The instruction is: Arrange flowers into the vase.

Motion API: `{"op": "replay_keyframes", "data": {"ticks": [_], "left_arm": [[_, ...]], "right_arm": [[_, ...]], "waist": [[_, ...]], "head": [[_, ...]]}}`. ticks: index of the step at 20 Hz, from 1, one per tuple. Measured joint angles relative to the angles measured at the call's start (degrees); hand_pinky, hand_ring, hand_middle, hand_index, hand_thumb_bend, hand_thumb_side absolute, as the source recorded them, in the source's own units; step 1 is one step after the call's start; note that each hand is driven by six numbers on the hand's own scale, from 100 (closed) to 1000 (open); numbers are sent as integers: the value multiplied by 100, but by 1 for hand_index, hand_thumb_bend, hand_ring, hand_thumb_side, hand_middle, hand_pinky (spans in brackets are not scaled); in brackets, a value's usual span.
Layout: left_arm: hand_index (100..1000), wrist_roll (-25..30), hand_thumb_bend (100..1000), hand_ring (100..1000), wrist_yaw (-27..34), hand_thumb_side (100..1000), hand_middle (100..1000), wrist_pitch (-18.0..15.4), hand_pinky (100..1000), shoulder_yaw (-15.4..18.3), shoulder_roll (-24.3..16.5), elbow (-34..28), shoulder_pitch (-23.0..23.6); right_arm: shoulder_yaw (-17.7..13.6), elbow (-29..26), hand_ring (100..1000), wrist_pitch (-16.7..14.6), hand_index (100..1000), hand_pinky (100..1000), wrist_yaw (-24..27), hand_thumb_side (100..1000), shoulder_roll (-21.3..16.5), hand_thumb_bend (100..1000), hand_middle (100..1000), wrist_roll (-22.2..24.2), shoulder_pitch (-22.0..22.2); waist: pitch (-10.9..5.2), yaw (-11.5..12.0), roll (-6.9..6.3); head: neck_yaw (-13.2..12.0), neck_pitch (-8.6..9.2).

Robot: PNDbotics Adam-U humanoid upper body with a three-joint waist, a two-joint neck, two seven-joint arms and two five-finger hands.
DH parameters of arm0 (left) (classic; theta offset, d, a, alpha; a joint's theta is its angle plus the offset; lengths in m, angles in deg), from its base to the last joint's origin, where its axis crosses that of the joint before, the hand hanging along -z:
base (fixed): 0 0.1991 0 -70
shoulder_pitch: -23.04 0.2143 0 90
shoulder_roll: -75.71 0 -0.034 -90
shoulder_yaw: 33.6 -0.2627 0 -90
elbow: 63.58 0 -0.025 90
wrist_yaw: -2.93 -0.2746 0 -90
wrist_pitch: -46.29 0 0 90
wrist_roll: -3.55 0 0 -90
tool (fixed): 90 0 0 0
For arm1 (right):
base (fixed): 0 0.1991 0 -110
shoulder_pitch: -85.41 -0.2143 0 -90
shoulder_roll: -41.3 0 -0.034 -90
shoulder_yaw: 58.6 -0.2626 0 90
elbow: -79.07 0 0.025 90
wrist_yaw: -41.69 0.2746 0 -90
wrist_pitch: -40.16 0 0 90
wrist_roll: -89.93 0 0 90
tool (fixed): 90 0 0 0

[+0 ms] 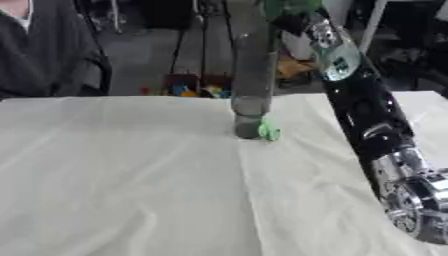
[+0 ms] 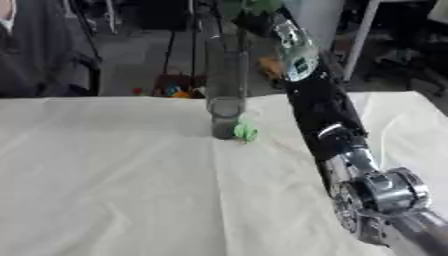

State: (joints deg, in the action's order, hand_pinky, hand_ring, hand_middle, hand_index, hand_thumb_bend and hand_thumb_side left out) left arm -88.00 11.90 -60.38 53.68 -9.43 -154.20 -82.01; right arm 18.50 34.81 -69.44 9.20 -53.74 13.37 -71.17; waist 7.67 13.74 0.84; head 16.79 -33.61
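A tall clear glass vase stands upright on the white cloth near the table's far edge. A small green leafy piece lies on the cloth against the right side of the vase's base. My right arm rises from the lower right. Its hand is at the top of the picture, just above and right of the vase's mouth. It is closed around the green leaves of a flower, and a thin stem hangs from them towards the vase opening. The flower's head is cut off by the upper edge. My left hand does not show.
A white cloth covers the whole table, whose far edge runs just behind the vase. A person in dark clothes sits beyond the far left corner. Colourful clutter lies on the floor behind the table.
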Motion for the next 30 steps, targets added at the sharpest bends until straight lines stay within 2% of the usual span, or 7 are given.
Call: {"op": "replay_keyframes", "data": {"ticks": [1,3,9,14,19,25,30], "left_arm": [[641,0,1000,677,0,517,755,0,920,3,0,0,1],[641,0,1000,677,0,517,755,0,920,15,0,1,7],[641,0,1000,677,0,516,755,0,920,16,0,1,36],[641,0,1000,677,0,517,755,-1,921,16,0,2,38],[640,0,1000,676,0,517,755,-1,921,17,0,3,43],[640,-1,1000,676,0,517,756,-2,921,18,0,4,45],[641,-1,1000,677,0,517,757,-3,922,19,0,7,49]], "right_arm": [[-19,37,1000,42,899,889,34,877,0,100,875,17,0],[-51,118,1000,158,912,902,148,911,0,100,897,40,0],[-73,302,1000,466,932,909,412,931,0,100,912,101,1],[-65,352,1000,506,987,919,433,931,-1,100,932,197,1],[-13,369,1000,266,1000,1000,242,905,-8,100,1000,519,4],[-12,369,1000,-120,1000,1000,-181,900,-41,100,1000,901,63],[-14,409,1000,-294,1000,1000,-511,925,-47,100,1000,1052,136]], "waist": [[-7,0,0],[-25,0,-1],[-30,-2,-1],[-30,-3,-3],[-30,-25,-7],[-30,-73,-11],[-29,-89,-16]], "head": [[-2,0],[-4,-1],[-18,-1],[-32,-1],[-38,-1],[-54,-1],[-61,-1]]}}
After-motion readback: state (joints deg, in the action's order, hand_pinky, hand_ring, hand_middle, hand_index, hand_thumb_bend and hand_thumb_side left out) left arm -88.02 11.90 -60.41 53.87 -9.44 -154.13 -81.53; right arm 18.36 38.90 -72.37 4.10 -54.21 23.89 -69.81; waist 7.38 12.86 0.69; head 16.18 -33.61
